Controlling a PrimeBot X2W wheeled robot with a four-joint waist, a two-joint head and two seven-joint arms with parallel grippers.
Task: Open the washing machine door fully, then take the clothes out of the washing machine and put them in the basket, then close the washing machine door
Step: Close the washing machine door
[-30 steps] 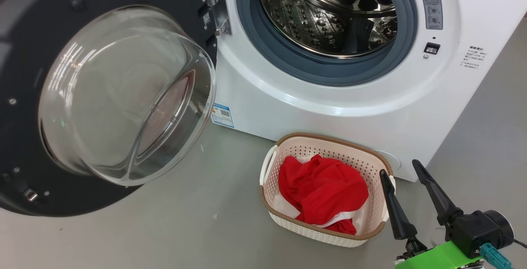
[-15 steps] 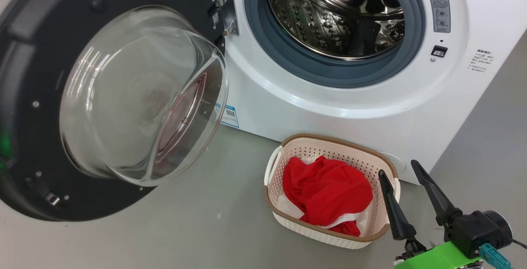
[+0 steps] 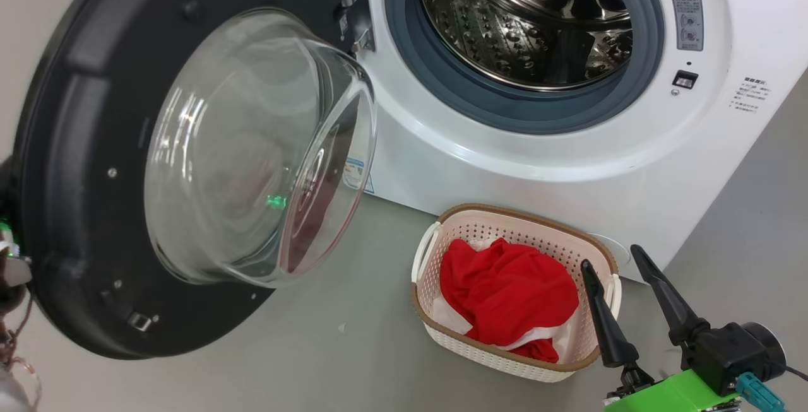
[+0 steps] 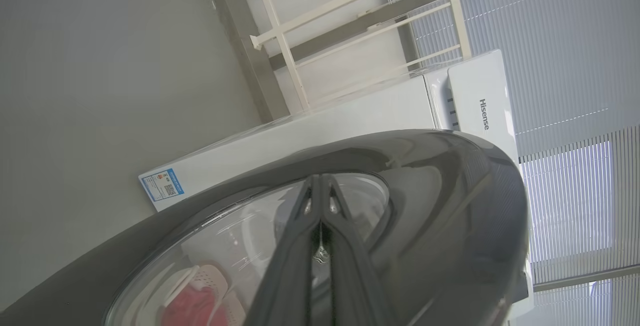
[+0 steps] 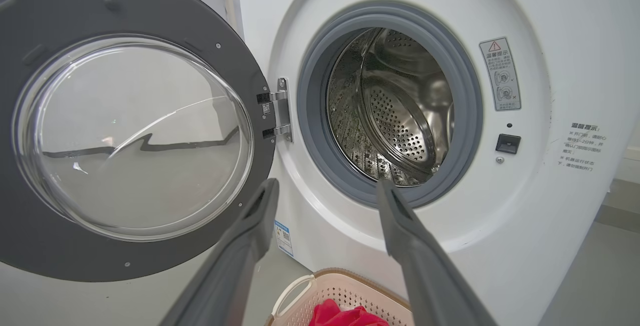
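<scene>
The left claw (image 4: 320,186), fingers together, is seemingly pressing the outer face of the open washing machine door (image 3: 76,147); pushing steadily near its edge opposite the hinge (image 3: 356,11) should latch it shut. The clothes (image 3: 505,292) are lying in the basket (image 3: 505,213) in front of the washing machine (image 3: 480,172), whose drum (image 3: 517,21) is looking empty, and the right claw (image 3: 611,257) is hovering nearby, spread and empty.

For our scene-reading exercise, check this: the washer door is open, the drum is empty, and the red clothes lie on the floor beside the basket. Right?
No: the head view shows the red clothes inside the basket, not on the floor; door open, drum empty, correct.
</scene>
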